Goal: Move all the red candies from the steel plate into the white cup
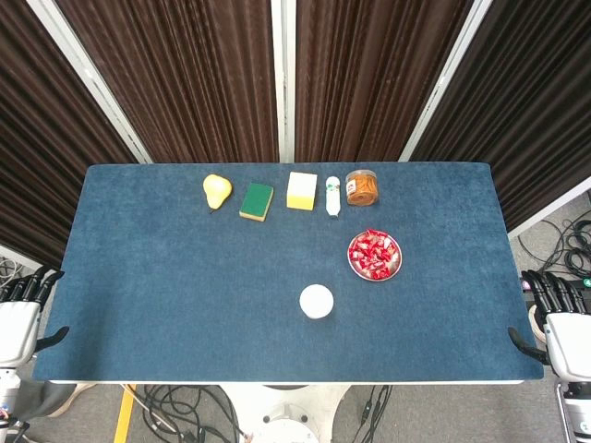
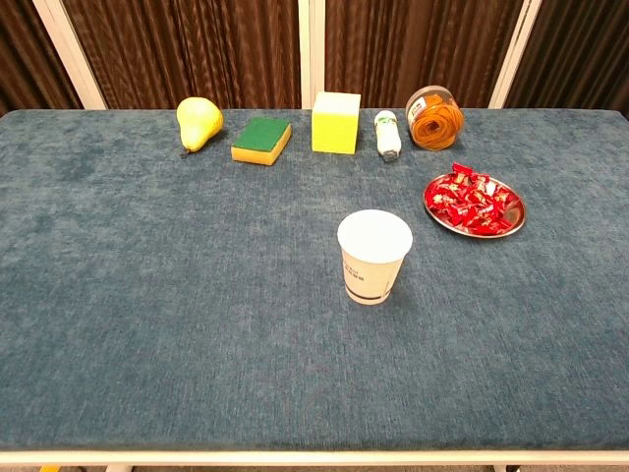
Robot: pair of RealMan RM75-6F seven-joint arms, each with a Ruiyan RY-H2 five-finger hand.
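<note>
Both hands, left hand (image 1: 20,314) and right hand (image 1: 561,318), fingers spread, empty; white cup (image 2: 373,257) print unreadable.

red candies (image 2: 474,201) heaped on steel plate (image 2: 513,227); white cup (image 2: 373,257) upright, near plate's left.

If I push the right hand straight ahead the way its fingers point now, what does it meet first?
Probably nothing. The right hand sits off the blue cloth-covered table's right edge, fingers pointing away from the robot, so that line runs alongside the table over floor; the steel plate of red candies lies well inboard.
</note>
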